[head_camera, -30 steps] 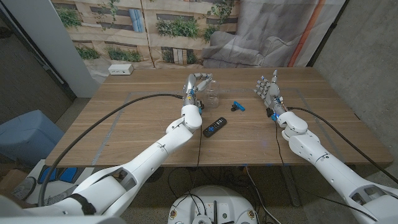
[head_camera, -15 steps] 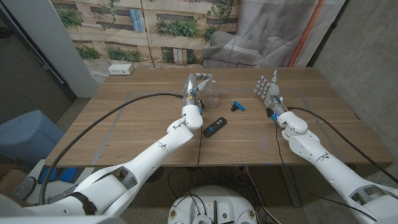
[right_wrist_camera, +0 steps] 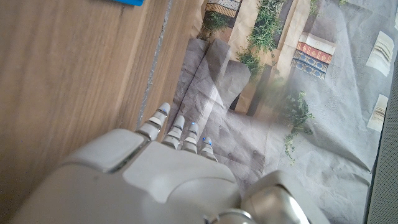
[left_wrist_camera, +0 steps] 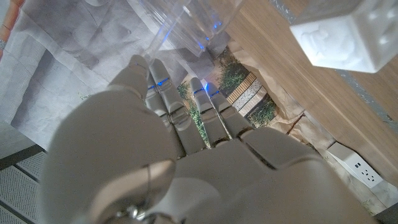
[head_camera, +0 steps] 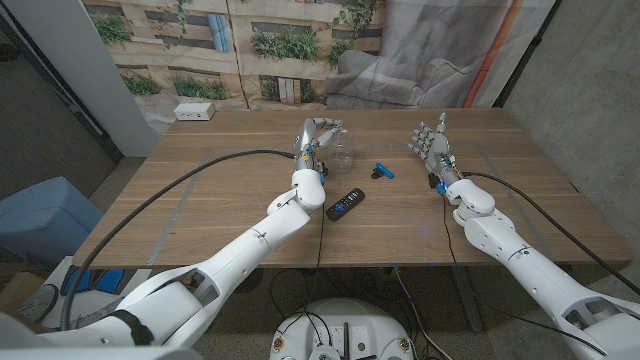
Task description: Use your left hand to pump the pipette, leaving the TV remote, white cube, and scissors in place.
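Observation:
A clear plastic pipette stands at the table's far middle. My left hand is right beside it, with fingers curled over toward it. In the left wrist view the thumb and fingers close on the clear pipette, and a white cube sits on the wood close by. Blue scissors lie just right of the pipette. Nearer me lies the black TV remote. My right hand stands upright to the right of the scissors, fingers apart, holding nothing.
The wooden table has a white power strip at its far left corner. A black cable runs along my left arm over the table. A printed backdrop and grey cloth hang behind the far edge.

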Controlling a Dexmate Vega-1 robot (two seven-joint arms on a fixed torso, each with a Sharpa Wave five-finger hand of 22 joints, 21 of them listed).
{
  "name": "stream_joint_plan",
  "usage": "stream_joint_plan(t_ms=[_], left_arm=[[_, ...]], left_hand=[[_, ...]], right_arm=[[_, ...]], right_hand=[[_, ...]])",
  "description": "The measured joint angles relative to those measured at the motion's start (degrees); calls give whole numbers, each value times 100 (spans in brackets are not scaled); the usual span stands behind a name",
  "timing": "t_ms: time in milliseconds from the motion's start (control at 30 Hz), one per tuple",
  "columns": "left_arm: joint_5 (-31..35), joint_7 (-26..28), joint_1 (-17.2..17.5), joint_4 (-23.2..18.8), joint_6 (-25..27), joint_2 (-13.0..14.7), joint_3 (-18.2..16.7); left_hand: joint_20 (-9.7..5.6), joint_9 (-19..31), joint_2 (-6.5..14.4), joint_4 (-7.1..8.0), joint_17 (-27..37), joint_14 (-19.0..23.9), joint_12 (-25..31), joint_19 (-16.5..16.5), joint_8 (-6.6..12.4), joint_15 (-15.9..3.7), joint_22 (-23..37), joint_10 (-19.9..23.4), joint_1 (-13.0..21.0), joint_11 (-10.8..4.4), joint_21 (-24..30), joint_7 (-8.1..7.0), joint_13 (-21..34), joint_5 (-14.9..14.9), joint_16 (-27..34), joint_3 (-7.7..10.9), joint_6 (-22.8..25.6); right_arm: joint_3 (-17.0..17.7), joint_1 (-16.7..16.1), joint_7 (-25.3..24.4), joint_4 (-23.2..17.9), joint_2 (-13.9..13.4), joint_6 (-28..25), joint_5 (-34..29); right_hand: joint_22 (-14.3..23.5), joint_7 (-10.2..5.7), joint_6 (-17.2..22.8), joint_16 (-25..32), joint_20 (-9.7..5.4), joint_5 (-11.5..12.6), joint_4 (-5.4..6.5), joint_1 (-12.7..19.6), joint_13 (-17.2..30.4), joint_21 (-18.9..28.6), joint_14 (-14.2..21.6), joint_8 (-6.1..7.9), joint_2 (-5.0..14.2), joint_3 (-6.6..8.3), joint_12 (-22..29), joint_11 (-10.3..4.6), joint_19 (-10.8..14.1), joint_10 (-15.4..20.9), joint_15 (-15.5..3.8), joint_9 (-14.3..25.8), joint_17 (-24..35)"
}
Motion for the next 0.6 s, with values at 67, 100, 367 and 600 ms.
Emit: stream_joint_plan(t_ms=[67,100,367,600], left_arm=[[-6,-31,9,-26,0,23,-4],[-6,-31,10,-31,0,27,-5],[-17,-103,23,-75,0,81,-23],[-20,-131,23,-80,0,101,-31]], left_hand=[[0,-4,-38,24,0,0,0,0,-38,0,0,-19,-38,-19,0,-7,-3,0,-40,-24,-27],[0,-5,-56,9,-12,0,0,0,-38,0,0,-22,-56,-22,0,-7,-4,1,-43,-39,-27],[0,-5,-124,31,-27,-55,-22,0,-59,9,0,-123,-124,-33,0,-38,2,1,-44,-110,-140],[0,-5,-166,55,-26,-116,-44,0,-59,10,1,-164,-169,-16,0,-18,13,4,-44,-134,-162]], right_arm=[[0,0,0,0,1,0,0],[0,0,1,0,1,0,0],[-2,1,1,1,2,0,-1],[-2,2,1,2,3,0,-2]], right_hand=[[0,0,0,0,0,0,0,0,0,0,0,0,0,0,0,0,0,0,0,0,0],[0,0,0,0,0,0,0,0,0,0,0,0,0,0,0,0,0,0,0,0,0],[0,0,0,0,0,0,0,0,0,0,0,0,0,0,0,0,0,0,0,0,0],[0,0,0,0,0,0,0,0,0,0,0,0,0,0,0,0,0,0,0,0,0]])
